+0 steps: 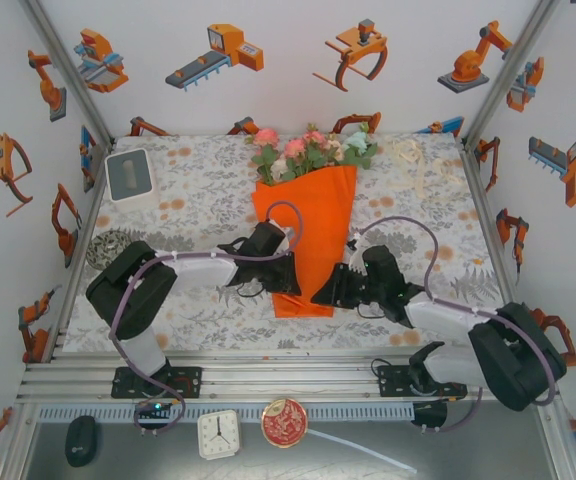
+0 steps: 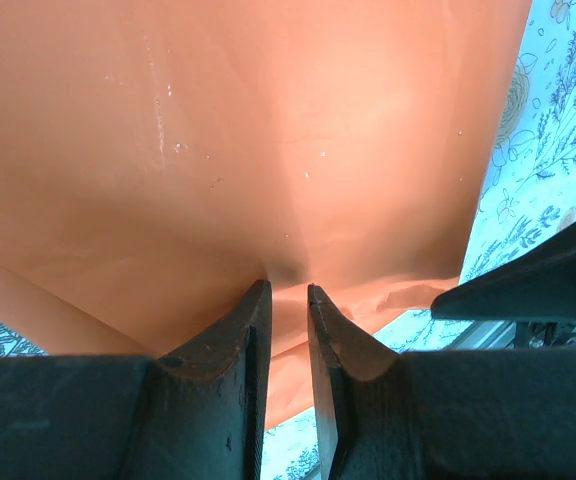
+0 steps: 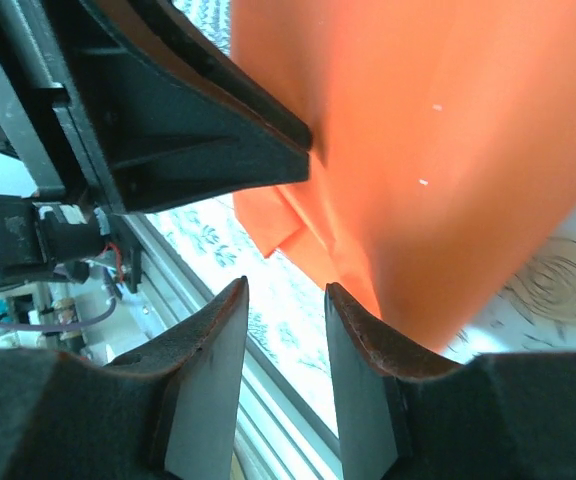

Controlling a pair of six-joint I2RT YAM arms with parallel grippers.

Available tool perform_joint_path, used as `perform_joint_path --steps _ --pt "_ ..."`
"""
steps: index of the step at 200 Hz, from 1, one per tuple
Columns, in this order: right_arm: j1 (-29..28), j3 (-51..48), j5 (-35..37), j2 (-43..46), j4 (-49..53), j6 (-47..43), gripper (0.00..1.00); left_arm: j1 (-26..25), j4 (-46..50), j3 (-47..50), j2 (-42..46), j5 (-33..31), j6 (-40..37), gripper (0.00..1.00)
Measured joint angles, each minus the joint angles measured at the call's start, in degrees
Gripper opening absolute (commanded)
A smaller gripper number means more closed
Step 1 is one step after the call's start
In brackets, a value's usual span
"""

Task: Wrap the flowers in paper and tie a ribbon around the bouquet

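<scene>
The bouquet lies in the middle of the table, its cone of orange paper [image 1: 306, 225] pointing toward me. The flowers [image 1: 313, 150], pink, cream and pale blue, stick out at the far end. The ribbon [image 1: 413, 160] lies in a loose heap at the back right. My left gripper [image 1: 286, 275] is at the cone's lower left edge. Its jaws are a narrow gap apart, tips against the paper [image 2: 268, 150]. My right gripper [image 1: 330, 290] is open at the lower right edge. One of its fingers [image 3: 363, 330] touches the paper [image 3: 438, 130], and nothing is between its jaws.
A white box [image 1: 129, 175] stands at the back left and a patterned roll [image 1: 103, 248] lies by the left edge. On the front ledge are a black mouse [image 1: 81, 440], a small clock [image 1: 218, 433] and a red round tin [image 1: 284, 422]. Aluminium rails border the table.
</scene>
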State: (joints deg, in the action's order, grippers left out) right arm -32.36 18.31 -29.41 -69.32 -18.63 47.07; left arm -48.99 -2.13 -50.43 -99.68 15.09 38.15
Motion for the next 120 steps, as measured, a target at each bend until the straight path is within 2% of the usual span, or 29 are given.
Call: perform_joint_path --steps 10,32,46,78,120 --pt "0.74 -0.7 0.7 1.38 1.49 -0.39 0.29 0.07 -0.04 0.09 0.04 0.09 0.0 0.26" --pt "1.49 -2.71 1.03 2.34 2.8 -0.57 0.14 0.28 -0.2 0.31 0.11 0.39 0.0 0.26" --pt "1.49 -3.74 0.7 1.44 2.91 -0.59 0.1 0.33 -0.24 0.31 0.11 0.48 0.0 0.26" --pt "1.53 -4.48 -0.37 -2.12 2.67 -0.55 0.09 0.35 -0.46 0.44 0.11 0.57 0.0 0.26" --pt "1.99 -3.5 -0.09 0.74 6.36 -0.9 0.11 0.39 -0.96 0.83 0.26 0.85 -0.02 0.26"
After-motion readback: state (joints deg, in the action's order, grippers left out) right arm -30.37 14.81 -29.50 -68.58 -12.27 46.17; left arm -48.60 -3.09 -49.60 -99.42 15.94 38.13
